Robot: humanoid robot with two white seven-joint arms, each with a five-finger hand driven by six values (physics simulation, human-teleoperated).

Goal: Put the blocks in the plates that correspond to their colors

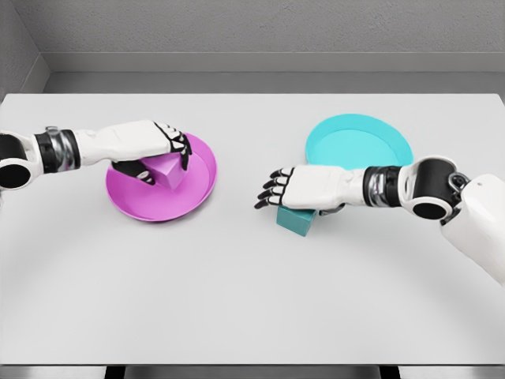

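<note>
- Left hand (162,150) curled around the magenta block (164,170), left of centre, over the magenta plate (201,170) (contact with the dish hard to judge); could tip or roll out if let go tilted.
- Right hand (288,188) over the teal block (297,220), fingers extended, not closed; grip unclear, block sits tilted on the counter (252,300).
- Could slip on lifting, short of the teal plate (359,142) at upper right.
</note>
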